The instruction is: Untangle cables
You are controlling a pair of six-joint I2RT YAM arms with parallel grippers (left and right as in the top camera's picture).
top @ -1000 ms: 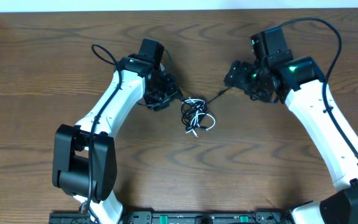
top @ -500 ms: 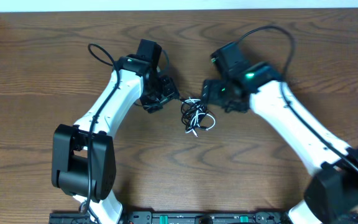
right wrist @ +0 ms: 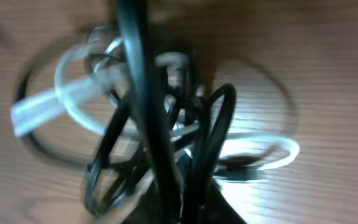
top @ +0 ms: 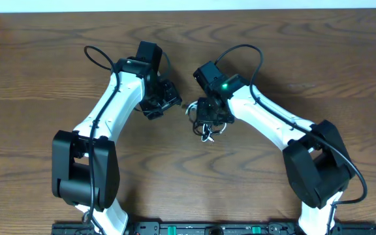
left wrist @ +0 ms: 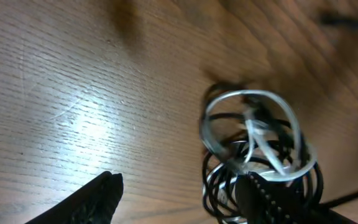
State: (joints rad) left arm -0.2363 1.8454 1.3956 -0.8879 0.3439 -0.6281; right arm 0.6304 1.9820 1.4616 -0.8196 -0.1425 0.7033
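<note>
A small tangle of black and white cables (top: 205, 134) lies mid-table, partly hidden under my right gripper (top: 208, 121). The right wrist view is blurred; black strands (right wrist: 143, 106) and white loops (right wrist: 73, 99) fill it. The black strands run down into my right gripper (right wrist: 185, 210), whose jaws are closed on them. My left gripper (top: 174, 102) sits just left of the tangle. In the left wrist view it (left wrist: 179, 199) stands open, one finger (left wrist: 95, 200) over bare wood and the other finger (left wrist: 272, 202) above the edge of the cable bundle (left wrist: 253, 140).
The wooden table (top: 38, 59) runs out on all sides of the tangle. Both white arms (top: 266, 121) converge on the middle. A black rail (top: 194, 228) runs along the front edge, and the table's far edge (top: 188, 9) is at the top.
My right arm swung left from the right side onto the tangle and its jaws closed there. My left gripper drew slightly left and opened a little wider.
</note>
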